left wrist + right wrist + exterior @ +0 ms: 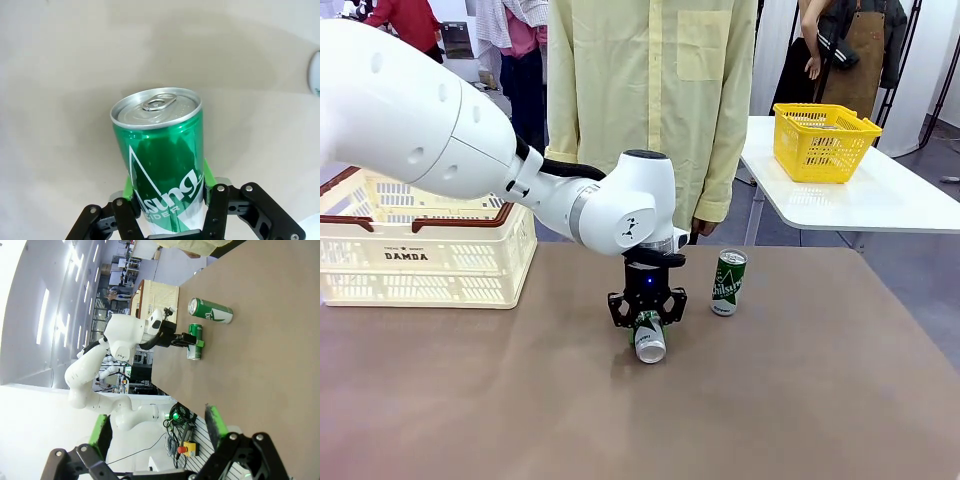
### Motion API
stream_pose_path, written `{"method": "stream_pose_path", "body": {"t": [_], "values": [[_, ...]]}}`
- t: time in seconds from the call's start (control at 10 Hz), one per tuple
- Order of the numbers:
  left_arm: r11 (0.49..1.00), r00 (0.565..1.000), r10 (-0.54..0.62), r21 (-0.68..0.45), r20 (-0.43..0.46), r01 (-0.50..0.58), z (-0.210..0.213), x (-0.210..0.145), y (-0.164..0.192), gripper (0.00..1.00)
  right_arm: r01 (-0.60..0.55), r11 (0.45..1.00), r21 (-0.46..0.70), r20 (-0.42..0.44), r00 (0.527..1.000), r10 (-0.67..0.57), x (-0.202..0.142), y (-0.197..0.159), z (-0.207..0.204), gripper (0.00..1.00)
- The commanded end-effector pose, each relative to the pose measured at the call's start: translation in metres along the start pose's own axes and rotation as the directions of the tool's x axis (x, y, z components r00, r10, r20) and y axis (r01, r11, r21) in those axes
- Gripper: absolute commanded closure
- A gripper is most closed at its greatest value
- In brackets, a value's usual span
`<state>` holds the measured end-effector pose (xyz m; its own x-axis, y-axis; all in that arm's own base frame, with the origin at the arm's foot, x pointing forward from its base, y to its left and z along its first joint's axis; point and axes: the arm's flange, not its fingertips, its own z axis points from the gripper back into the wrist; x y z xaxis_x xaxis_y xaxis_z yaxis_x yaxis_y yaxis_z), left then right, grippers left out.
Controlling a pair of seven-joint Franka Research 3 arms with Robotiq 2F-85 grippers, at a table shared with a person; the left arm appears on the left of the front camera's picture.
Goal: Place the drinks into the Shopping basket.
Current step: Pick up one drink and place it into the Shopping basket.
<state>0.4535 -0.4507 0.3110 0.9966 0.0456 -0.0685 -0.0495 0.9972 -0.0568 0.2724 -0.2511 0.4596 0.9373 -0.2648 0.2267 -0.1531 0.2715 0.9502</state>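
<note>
The green can (649, 341) is lying on its side, silver top facing away from the robot, and the left pincer (647, 318) is clenching it across the body between its green pads (207, 172). Whether the can is touching the table (800, 400) I cannot tell. A second green can (728, 283) is standing upright near the pincer, to its right and farther across the table. The Shopping basket (420, 272) is sitting well apart to the pincer's left. The right pincer (157, 425) is hanging released, gripping nothing.
</note>
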Motion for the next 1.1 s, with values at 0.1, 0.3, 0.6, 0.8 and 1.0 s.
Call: {"method": "stream_pose_path", "body": {"t": [0.1,0.3,0.6,0.8,1.0], "values": [[0.996,0.996,-0.085,-0.026,0.003,0.085,0.091,-0.017,0.027,1.00,-0.018,1.000,-0.002,-0.007,1.000,0.018,-0.002,0.001,0.002,0.00],[0.983,0.981,-0.186,-0.010,-0.063,0.185,0.146,-0.036,0.037,1.00,-0.018,1.000,-0.002,-0.007,1.000,0.018,-0.002,0.001,0.002,0.00],[0.931,0.931,-0.366,0.000,-0.018,0.366,0.193,-0.078,0.058,1.00,-0.018,1.000,-0.002,-0.007,1.000,0.018,-0.002,0.001,0.002,0.00],[0.964,0.972,-0.232,-0.129,0.032,0.234,0.197,-0.088,0.065,1.00,-0.018,1.000,-0.002,-0.007,1.000,0.018,-0.002,0.001,0.002,0.00],[0.939,0.939,-0.344,0.006,-0.017,0.344,0.205,-0.080,0.047,1.00,-0.018,1.000,-0.002,-0.007,1.000,0.018,-0.002,0.001,0.002,0.00]]}}
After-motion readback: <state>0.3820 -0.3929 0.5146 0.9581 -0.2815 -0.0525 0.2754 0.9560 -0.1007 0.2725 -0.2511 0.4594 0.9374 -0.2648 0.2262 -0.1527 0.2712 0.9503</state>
